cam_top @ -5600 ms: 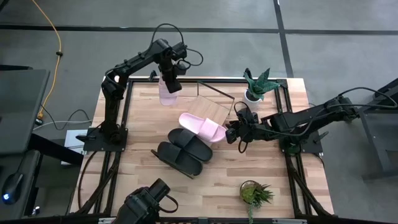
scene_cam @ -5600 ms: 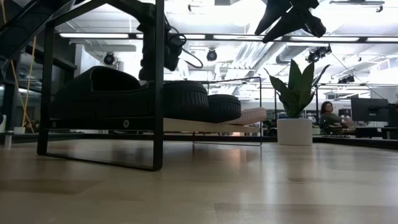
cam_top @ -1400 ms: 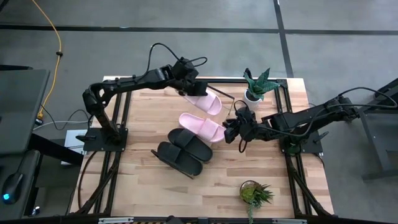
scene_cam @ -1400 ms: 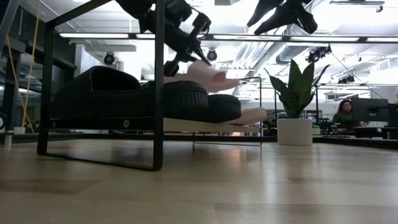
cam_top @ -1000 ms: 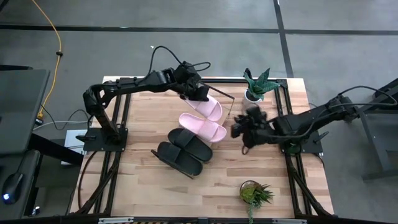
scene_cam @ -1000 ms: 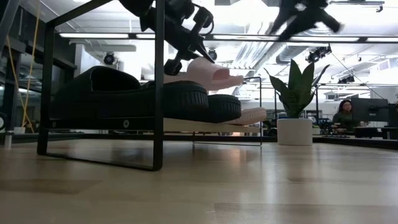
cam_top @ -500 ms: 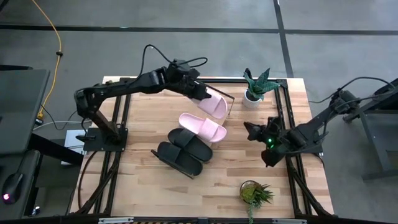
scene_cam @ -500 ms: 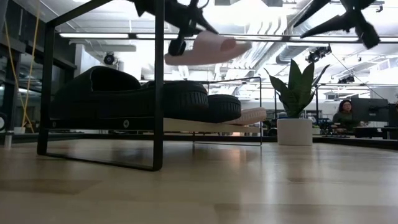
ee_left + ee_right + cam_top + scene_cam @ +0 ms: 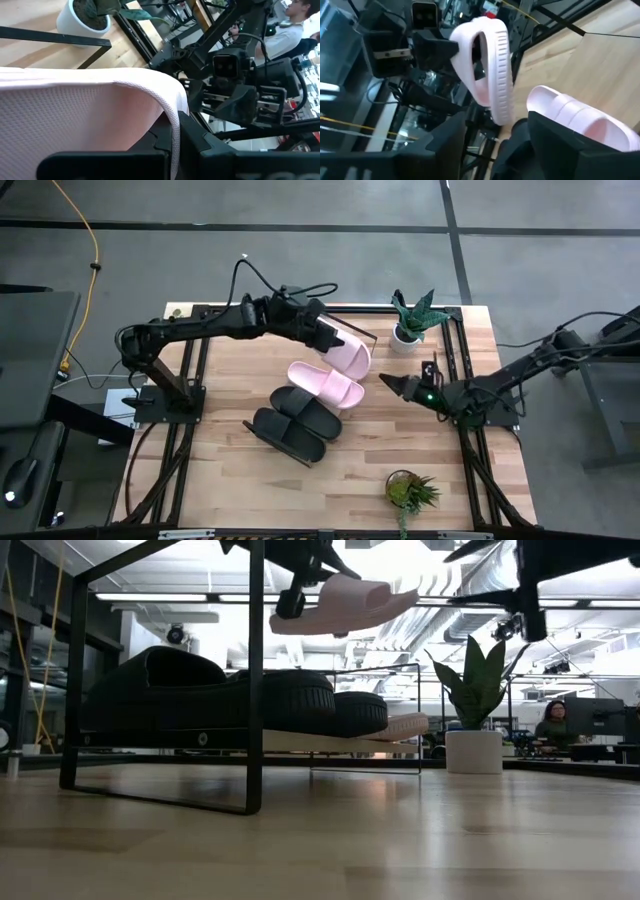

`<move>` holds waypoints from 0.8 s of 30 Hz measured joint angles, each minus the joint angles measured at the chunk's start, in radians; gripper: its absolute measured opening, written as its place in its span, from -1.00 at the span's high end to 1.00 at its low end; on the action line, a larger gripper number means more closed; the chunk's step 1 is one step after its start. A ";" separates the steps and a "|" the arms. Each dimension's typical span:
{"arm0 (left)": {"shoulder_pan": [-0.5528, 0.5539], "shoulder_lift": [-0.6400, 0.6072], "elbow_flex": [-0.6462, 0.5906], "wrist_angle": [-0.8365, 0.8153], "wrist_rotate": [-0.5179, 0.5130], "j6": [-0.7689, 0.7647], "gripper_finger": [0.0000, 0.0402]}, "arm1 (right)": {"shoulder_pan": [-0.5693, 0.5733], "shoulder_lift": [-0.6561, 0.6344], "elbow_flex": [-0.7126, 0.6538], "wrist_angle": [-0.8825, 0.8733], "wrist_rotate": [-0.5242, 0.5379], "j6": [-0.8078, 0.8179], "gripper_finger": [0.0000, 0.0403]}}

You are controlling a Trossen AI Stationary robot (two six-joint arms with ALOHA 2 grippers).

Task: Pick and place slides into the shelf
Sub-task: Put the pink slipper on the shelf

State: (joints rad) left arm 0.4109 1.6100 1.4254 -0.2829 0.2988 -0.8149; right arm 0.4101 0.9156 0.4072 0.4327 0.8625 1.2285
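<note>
My left gripper (image 9: 324, 337) is shut on a pale pink slide (image 9: 348, 352) and carries it in the air over the shelf (image 9: 317, 359), a light board on a thin black wire frame. In the low view this slide (image 9: 340, 602) floats high above everything else. The second pink slide (image 9: 326, 384) lies with its far part on the shelf board (image 9: 615, 70). Two black slides (image 9: 294, 421) lie side by side on the shelf board, nearer. My right gripper (image 9: 390, 383) is open and hovers to the right of the shelf, touching nothing. My left gripper holds the pink slide by its end toward the table's left (image 9: 292, 612), coming at it from the left. The gripper's own body hides the place of contact. The slide is lifted clear and juts out nearly level toward the right, its free end (image 9: 400, 595) unsupported.
A white potted plant (image 9: 410, 325) stands at the far right corner, right behind the shelf. Another potted plant (image 9: 409, 491) sits near the front right edge. Bare tabletop (image 9: 220, 380) lies to the left of the slides. A person (image 9: 553, 723) sits in the room behind.
My left gripper has raised the pink slide well above the black slides and carried it a little toward the right, over the shelf; the slide has tipped nearly level. My right arm has swung back toward the right edge and changed its pose, its gripper now pointing at the shelf.
</note>
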 joint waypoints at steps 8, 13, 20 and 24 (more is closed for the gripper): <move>0.001 0.000 0.000 0.008 0.002 -0.031 1.00 | -0.093 0.021 -0.001 0.000 -0.095 -0.085 -0.04; 0.001 0.000 0.000 0.029 0.002 -0.049 1.00 | -0.132 0.021 -0.001 0.007 -0.156 -0.087 -0.04; 0.001 0.000 0.000 0.048 -0.004 -0.054 1.00 | -0.197 0.022 -0.001 0.057 -0.243 -0.131 -0.04; 0.001 0.000 0.000 0.048 -0.014 -0.055 1.00 | -0.226 0.022 -0.001 0.090 -0.274 -0.157 -0.04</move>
State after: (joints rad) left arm 0.4114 1.6100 1.4254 -0.2352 0.2851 -0.8696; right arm 0.1837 0.9375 0.4061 0.5232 0.5887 1.0714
